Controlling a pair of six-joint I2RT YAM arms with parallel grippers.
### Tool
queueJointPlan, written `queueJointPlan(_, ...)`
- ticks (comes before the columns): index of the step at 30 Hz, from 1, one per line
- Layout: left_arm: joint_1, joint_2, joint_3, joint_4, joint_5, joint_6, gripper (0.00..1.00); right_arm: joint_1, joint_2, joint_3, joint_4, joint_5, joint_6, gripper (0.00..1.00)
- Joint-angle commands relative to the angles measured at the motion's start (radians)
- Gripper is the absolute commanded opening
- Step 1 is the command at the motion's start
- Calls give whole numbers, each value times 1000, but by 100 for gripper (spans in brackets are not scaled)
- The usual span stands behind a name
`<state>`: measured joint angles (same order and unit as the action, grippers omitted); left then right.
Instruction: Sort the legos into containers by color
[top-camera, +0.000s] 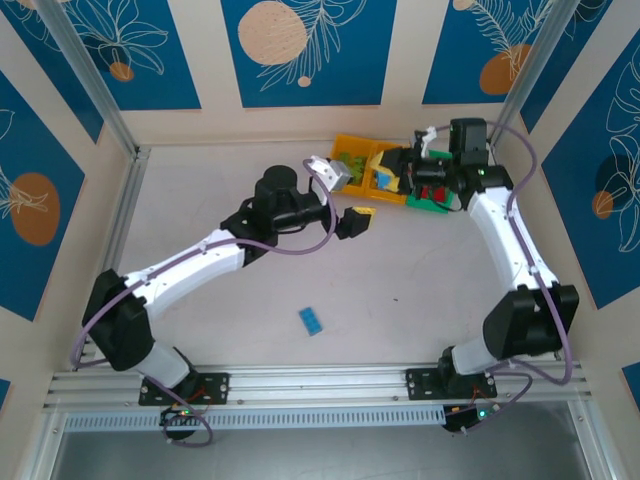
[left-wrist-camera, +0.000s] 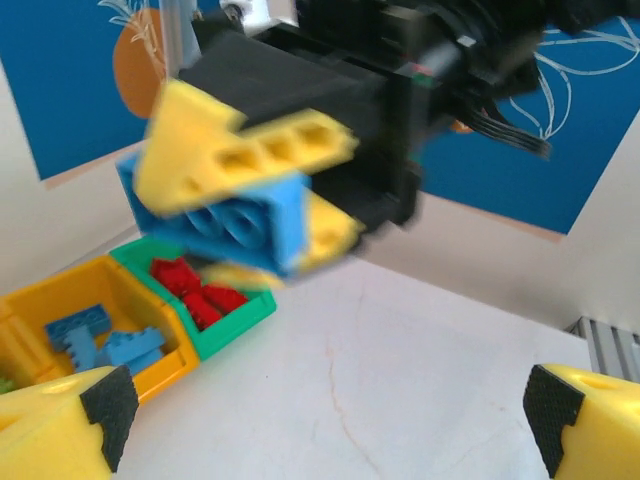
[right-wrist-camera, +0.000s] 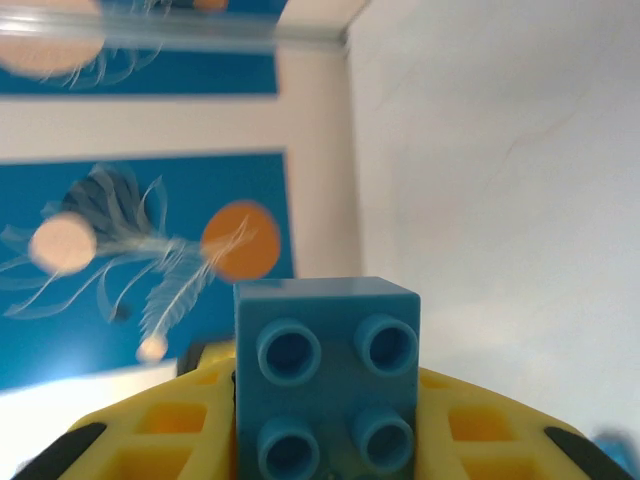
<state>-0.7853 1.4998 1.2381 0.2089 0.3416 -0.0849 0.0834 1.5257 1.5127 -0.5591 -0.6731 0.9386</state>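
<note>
No text, label, brand name, number or sign can be read in any view. The blue wall panels (top-camera: 300, 50) carry only drawn leaves and round shapes, with no lettering. The studs of the blue lego (right-wrist-camera: 327, 400) seen close up in the right wrist view are plain, with no legible mark.
</note>
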Motion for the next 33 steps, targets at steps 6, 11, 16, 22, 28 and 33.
queueJointPlan(6, 5, -175, -7, -361, -161, -51, 100, 12, 450, 462, -246, 684, -311, 19)
queueJointPlan(11, 0, -257, -57, -541, -237, -55, 100, 9, 728, 833, -397, 828, -356, 23)
queueJointPlan(16, -3, -298, -79, -726, -337, -65, 100, 7, 886, 1054, -460, 811, -408, 52)
queueJointPlan(22, -7, -286, -112, -829, -348, -127, 100, -2, 895, 1120, -531, 708, -390, 82)
queueJointPlan(28, -47, -164, -108, -913, -317, -170, 100, -17, 719, 927, -634, 489, -391, 80)
queueJointPlan(33, -128, 19, -74, -974, -341, -157, 100, -6, 440, 463, -605, 346, -405, 78)
